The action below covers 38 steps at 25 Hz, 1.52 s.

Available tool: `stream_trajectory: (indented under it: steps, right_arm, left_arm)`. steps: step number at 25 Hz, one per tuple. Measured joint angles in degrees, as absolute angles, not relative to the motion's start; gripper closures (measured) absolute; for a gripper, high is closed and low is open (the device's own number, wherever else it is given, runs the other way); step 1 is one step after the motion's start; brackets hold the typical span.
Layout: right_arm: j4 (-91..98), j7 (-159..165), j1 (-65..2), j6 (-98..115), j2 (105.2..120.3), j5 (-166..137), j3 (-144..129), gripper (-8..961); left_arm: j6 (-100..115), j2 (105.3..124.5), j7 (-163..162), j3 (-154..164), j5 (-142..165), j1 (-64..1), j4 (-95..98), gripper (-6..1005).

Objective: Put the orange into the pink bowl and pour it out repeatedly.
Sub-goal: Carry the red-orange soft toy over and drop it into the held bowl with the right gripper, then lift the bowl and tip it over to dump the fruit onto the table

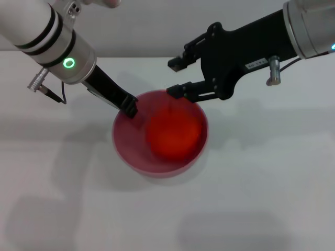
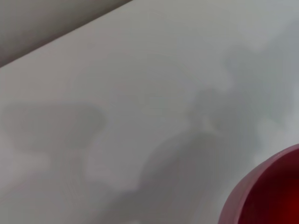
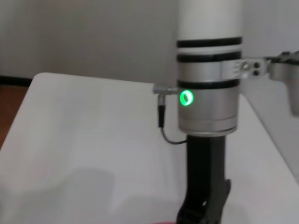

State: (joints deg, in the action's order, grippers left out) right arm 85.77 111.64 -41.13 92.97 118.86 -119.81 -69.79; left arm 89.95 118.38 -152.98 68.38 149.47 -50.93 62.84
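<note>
While the orange sits inside the pink bowl, which the left gripper holds up above the white table near the middle of the scene, both arms are gathered at the bowl's far side. The left gripper reaches in from the far left and its black fingers meet the bowl's far-left rim; they appear to be pinched on that rim, one finger inside and one outside, although the contact itself is partly masked. In the left wrist view only a slice of the bowl's rim shows, close against the camera, which agrees with a grasp on the rim. The right gripper hangs above the bowl's far-right rim with its jaws partly open and nothing between them; its lower finger lies just over the rim, clear of the fruit. The right wrist view shows the left arm's forearm upright ahead of it. The governing relation is that the orange lies to the near right of the left gripper, so the grasped rim is opposite the fruit's side. Judged from this, the placing step is complete and the pour falls to the left arm: tipping the bowl away from its grasp should roll the fruit out towards the near right, once the right gripper is clear.
</note>
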Motion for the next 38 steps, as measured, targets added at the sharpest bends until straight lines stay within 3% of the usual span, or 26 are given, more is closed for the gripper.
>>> stream_trajectory:
  steps: [8,17,23,28,38]
  right_arm:
    - [85.8,111.2,-39.5,88.7,118.67,-119.2,-67.9,484]
    - [73.4,103.6,-37.2,80.8,118.15,-110.3,-48.5,484]
    - [61.2,87.1,-30.8,78.6,118.42,-88.1,-41.5,485]
    - [52.6,77.1,-28.3,76.7,118.42,-77.9,-41.0,485]
    - [40.7,64.7,-31.3,72.7,118.36,-70.3,-36.3,484]
  left_arm:
    - [90.0,118.37,-152.9,69.2,149.0,-50.9,62.8,955]
    - [79.9,118.38,-152.2,71.3,148.6,-49.6,64.1,955]
    - [69.8,118.41,-151.7,79.8,147.3,-46.6,65.8,956]
    - [55.8,118.16,-151.4,89.8,146.8,-40.8,68.8,956]
    - [30.0,118.14,-150.1,103.9,151.2,-28.1,75.3,956]
